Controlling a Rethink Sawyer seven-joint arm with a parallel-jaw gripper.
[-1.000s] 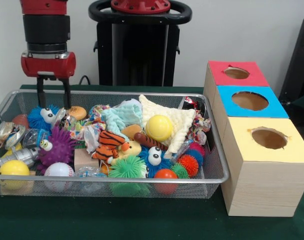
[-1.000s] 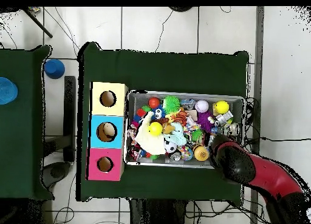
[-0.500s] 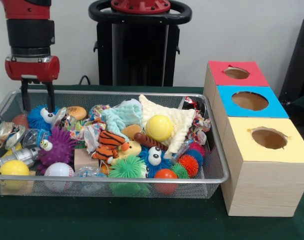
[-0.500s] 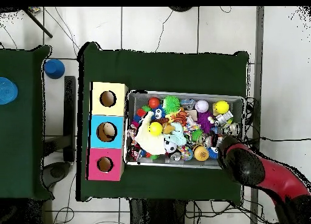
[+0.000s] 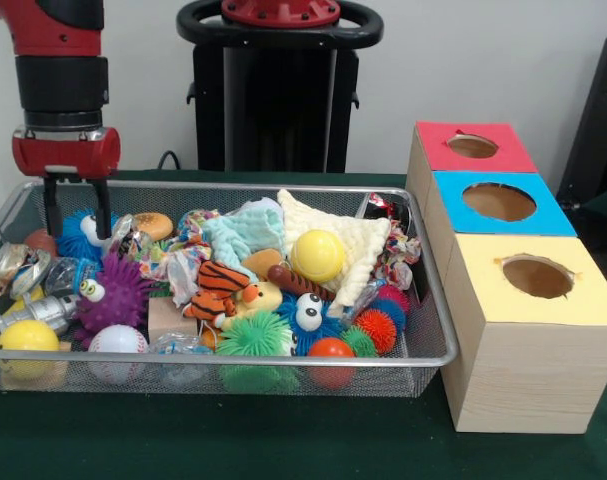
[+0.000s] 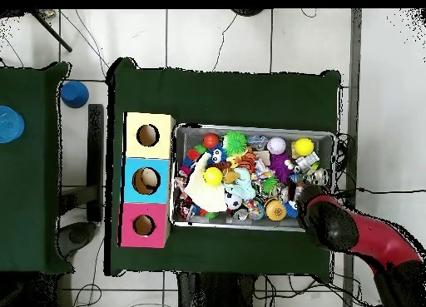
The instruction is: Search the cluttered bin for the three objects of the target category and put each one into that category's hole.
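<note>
Pincer lowered slightly, open and empty, over bin; green tabletop, white wall

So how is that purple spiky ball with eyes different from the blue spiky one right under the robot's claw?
The purple spiky ball lies nearer the camera; the blue spiky ball sits at the basket's far corner, partly behind the open gripper. The purple one shows more of its body; the blue one is partly hidden. Both have soft spikes and white googly eyes.
</note>
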